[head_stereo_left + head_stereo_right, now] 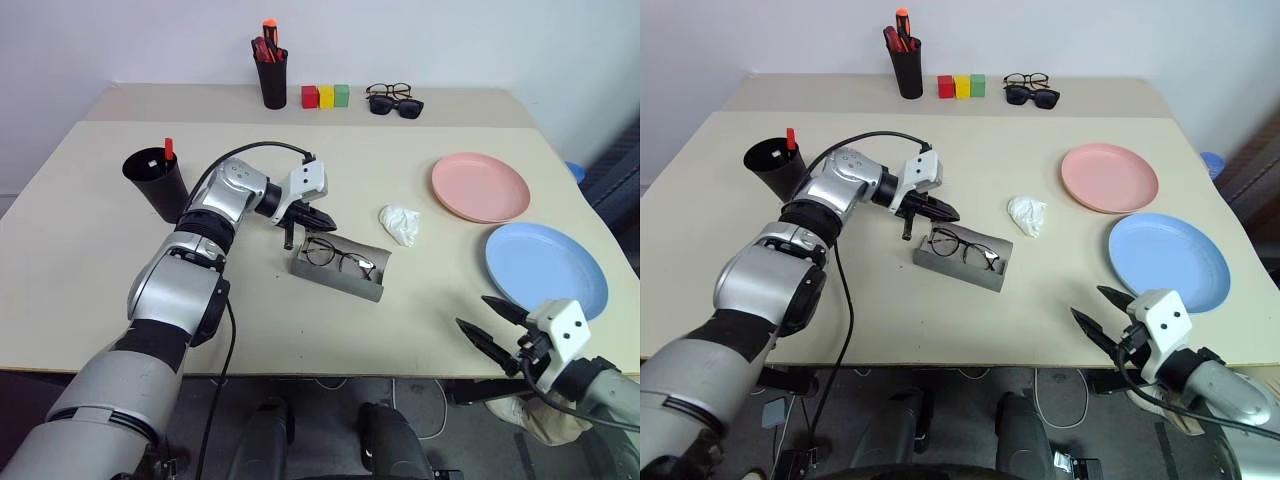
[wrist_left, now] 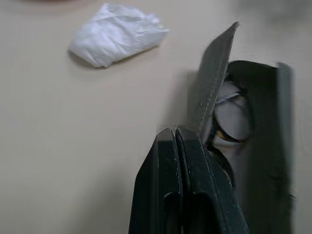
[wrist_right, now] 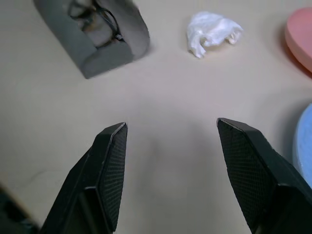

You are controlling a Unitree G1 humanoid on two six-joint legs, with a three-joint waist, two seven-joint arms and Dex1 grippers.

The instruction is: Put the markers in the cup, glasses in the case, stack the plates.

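Note:
The wire-rimmed glasses (image 1: 338, 257) lie inside the open grey case (image 1: 372, 290) at the table's middle. My left gripper (image 1: 325, 222) is shut and empty, its fingertips (image 2: 175, 132) right at the case's raised lid (image 2: 214, 78). At the left stands the black cup (image 1: 155, 182), with a red-capped marker (image 1: 168, 148) sticking out of it. The pink plate (image 1: 480, 187) and the blue plate (image 1: 545, 268) lie apart, side by side, on the right. My right gripper (image 1: 488, 322) is open and empty, hovering near the table's front edge just below the blue plate.
A crumpled white tissue (image 1: 400, 223) lies between the case and the pink plate. At the back stand a pen pot with red pens (image 1: 271, 72), three coloured blocks (image 1: 326, 96), and black sunglasses (image 1: 396, 105) beside another pair of spectacles.

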